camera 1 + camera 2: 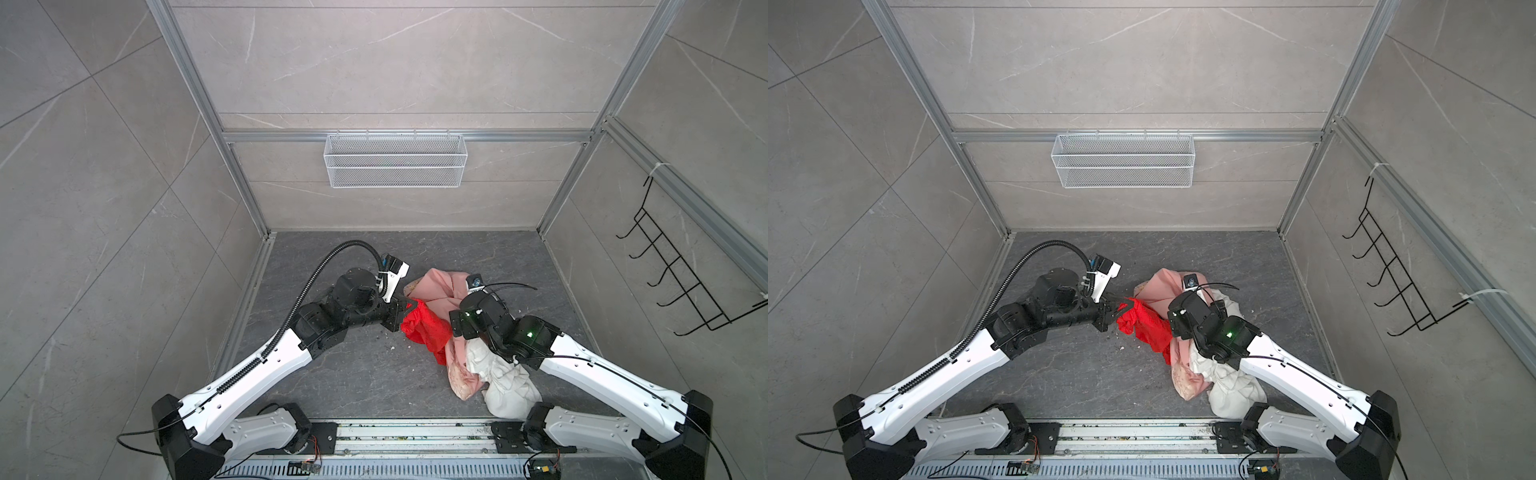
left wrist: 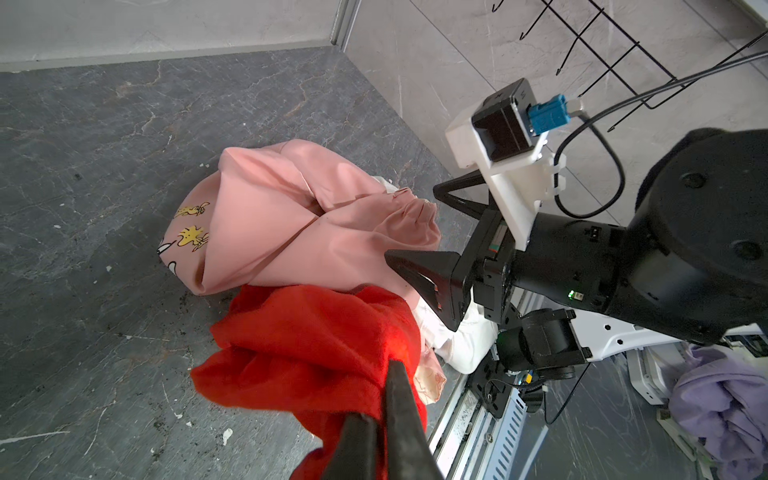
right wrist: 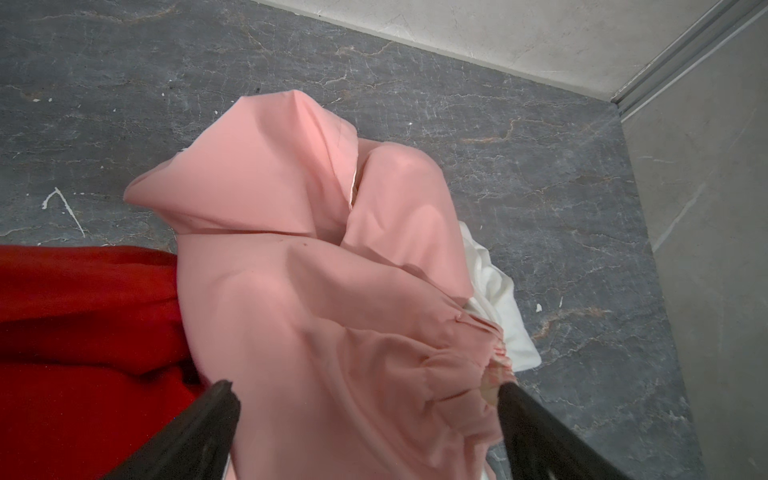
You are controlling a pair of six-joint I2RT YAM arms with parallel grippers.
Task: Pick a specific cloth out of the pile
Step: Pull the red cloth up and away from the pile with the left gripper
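**Item:** red cloth [image 1: 426, 328], bright, thin and plain.
**Location:** left edge of the pile [image 1: 461, 365], on the dark marbled surface [image 1: 353, 374]. One end is drawn up, the rest lies against the pink cloth [image 1: 436, 286].
**Holder:** left gripper [image 2: 384, 395], jaws pinched together on a bunched red fold.
**Right gripper** [image 3: 365, 395]: jaws spread wide, one on either side of a pink fold, nothing clamped. Contact with the fabric cannot be told.
**Pile, other contents:**
- Pink cloth, large, with cartoon-print lining showing in the left wrist view.
- White ruffled cloth [image 1: 507, 382], nearest the arm bases, partly under the pink.
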